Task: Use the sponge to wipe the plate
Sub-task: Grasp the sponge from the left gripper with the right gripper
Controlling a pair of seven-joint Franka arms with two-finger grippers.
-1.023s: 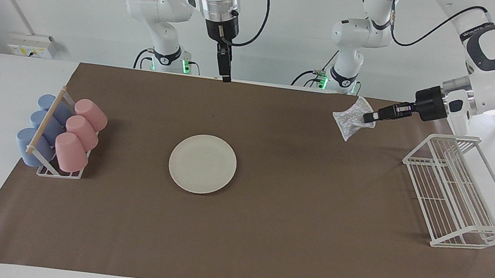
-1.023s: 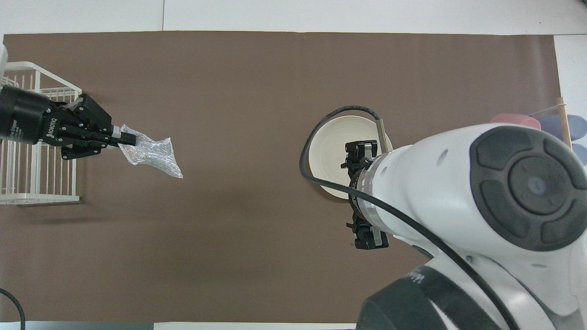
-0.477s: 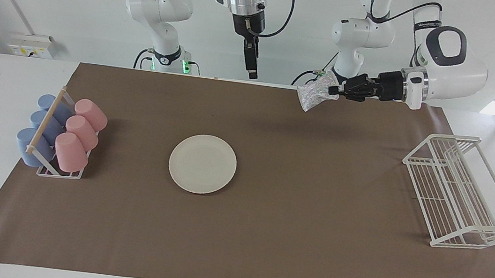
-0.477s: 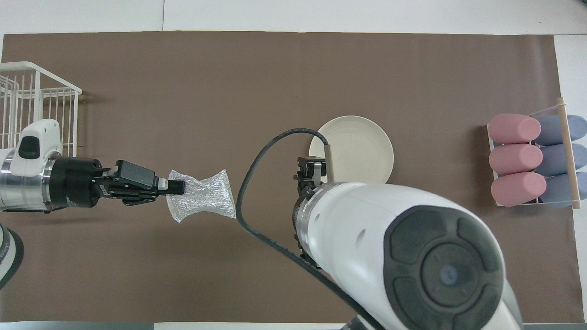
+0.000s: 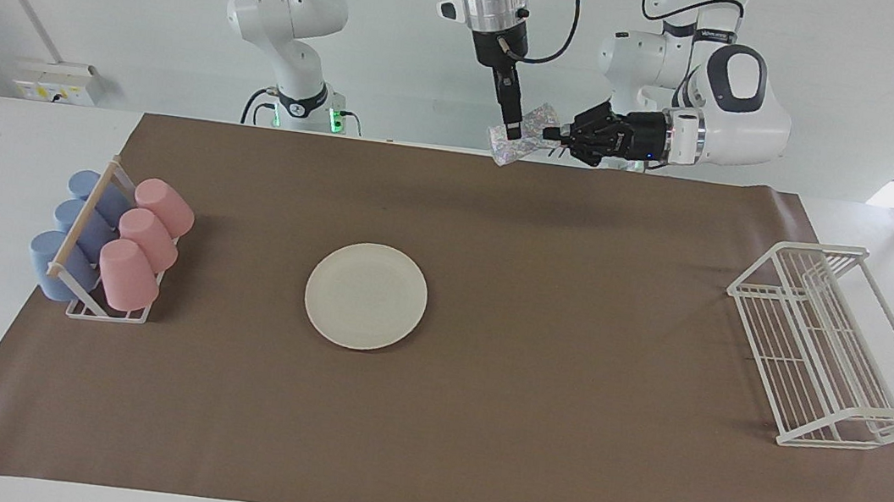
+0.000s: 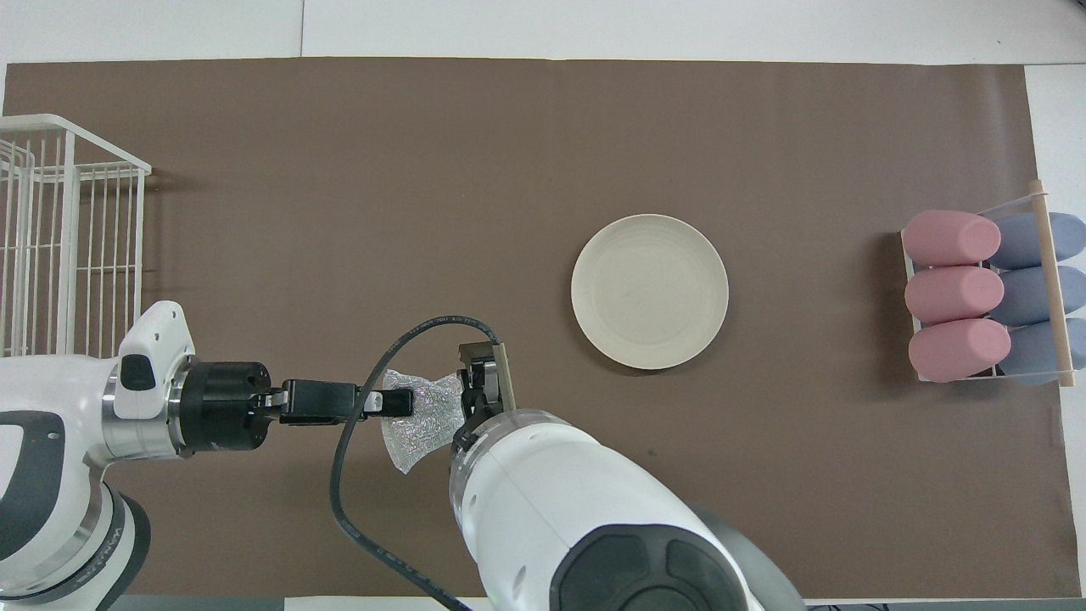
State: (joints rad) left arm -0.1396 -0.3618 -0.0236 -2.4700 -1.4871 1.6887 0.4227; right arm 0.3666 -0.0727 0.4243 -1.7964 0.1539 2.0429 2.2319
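Note:
The cream-white plate (image 5: 365, 296) lies flat on the brown mat near its middle, also in the overhead view (image 6: 649, 291). My left gripper (image 5: 551, 134) is shut on the shiny speckled sponge (image 5: 530, 140) and holds it in the air over the mat's edge at the robots' end. The overhead view shows the left gripper (image 6: 394, 403) and the sponge (image 6: 420, 420) too. My right gripper (image 5: 514, 133) hangs down from above with its tips at the sponge's free end; it also shows in the overhead view (image 6: 479, 382). Both grippers are well above the table and away from the plate.
A rack of pink and blue cups (image 5: 106, 252) stands at the right arm's end of the mat (image 6: 988, 293). A white wire dish rack (image 5: 836, 350) stands at the left arm's end (image 6: 59, 246).
My left gripper has carried the sponge from beside the wire rack toward the middle of the robots' end. My right gripper has moved over to meet the sponge.

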